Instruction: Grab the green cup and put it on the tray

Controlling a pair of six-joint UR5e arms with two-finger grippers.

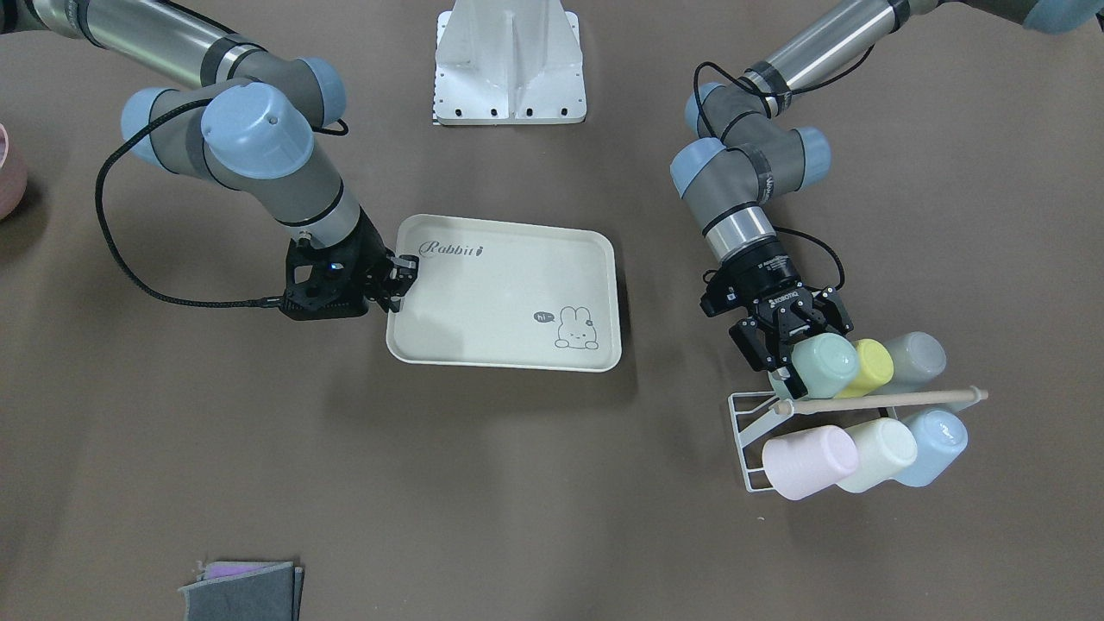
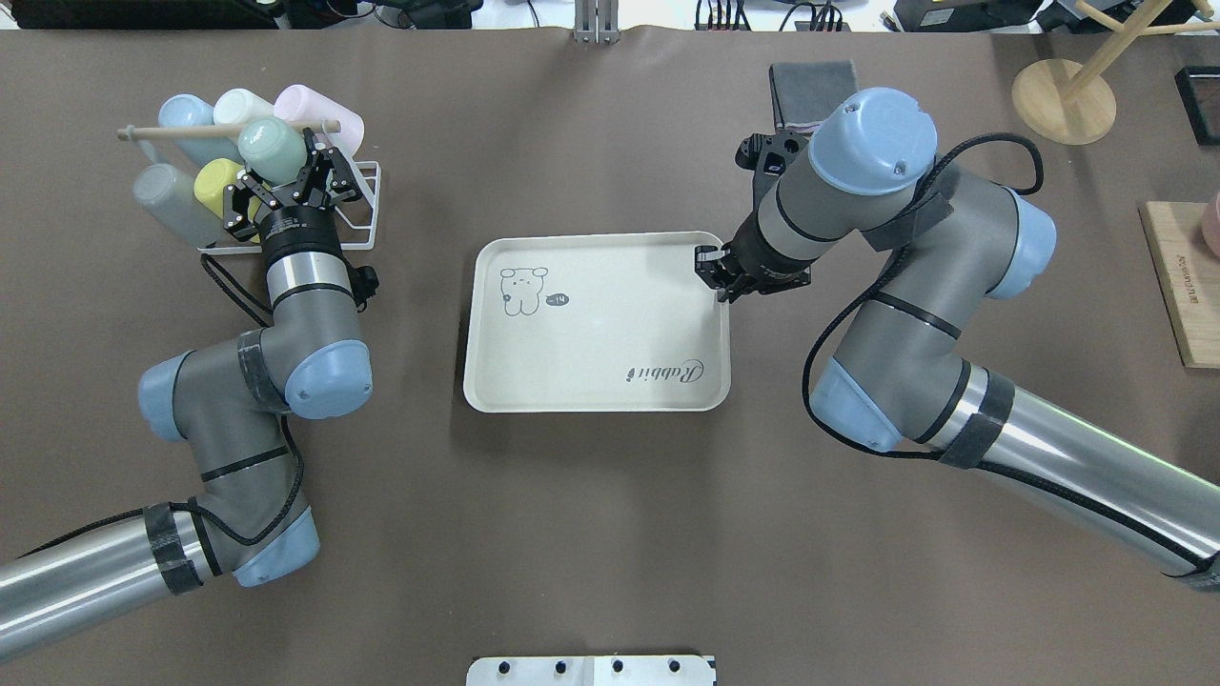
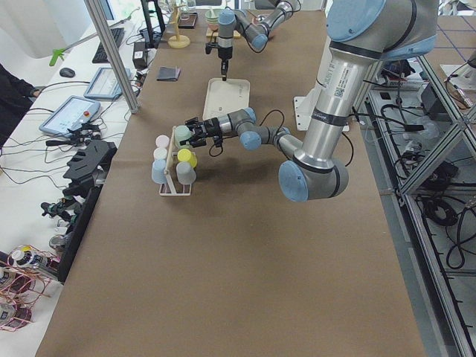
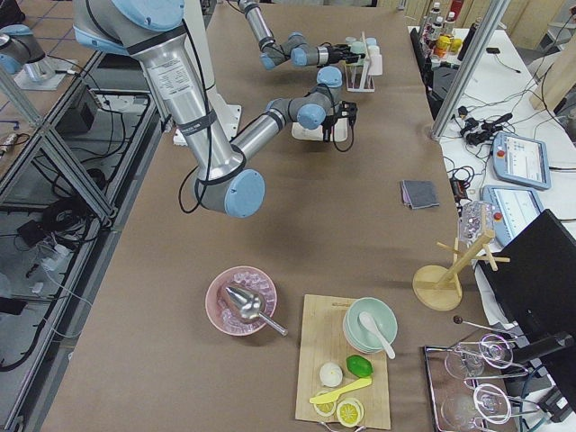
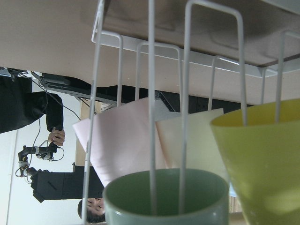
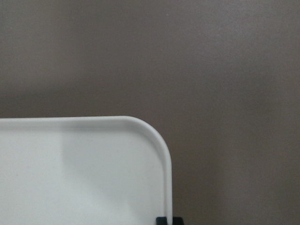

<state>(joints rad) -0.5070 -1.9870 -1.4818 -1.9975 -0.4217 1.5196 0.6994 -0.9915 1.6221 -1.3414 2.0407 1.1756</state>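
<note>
Green cup (image 5: pixel 131 194) on the rack (image 5: pixel 151 70) sits between my left gripper's (image 2: pixel 283 181) spread fingers; my right gripper (image 2: pixel 710 272) pinches the tray's (image 2: pixel 591 381) corner rim.

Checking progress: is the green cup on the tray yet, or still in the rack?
In the rack: the green cup sits over its wires beside the yellow cup; the tray holds nothing.

Overhead: behind robot, steeply down on desk (image 2: pixel 610 534) | Front: opposite side, faces robot, steeply down; shares tray (image 1: pixel 504 293) with overhead, reversed | Left end, right end: high, distant, along desk length | Left wrist: very near, upside down, among rack wires (image 5: pixel 151 93) | Right wrist: near, onto tray corner and desk.
</note>
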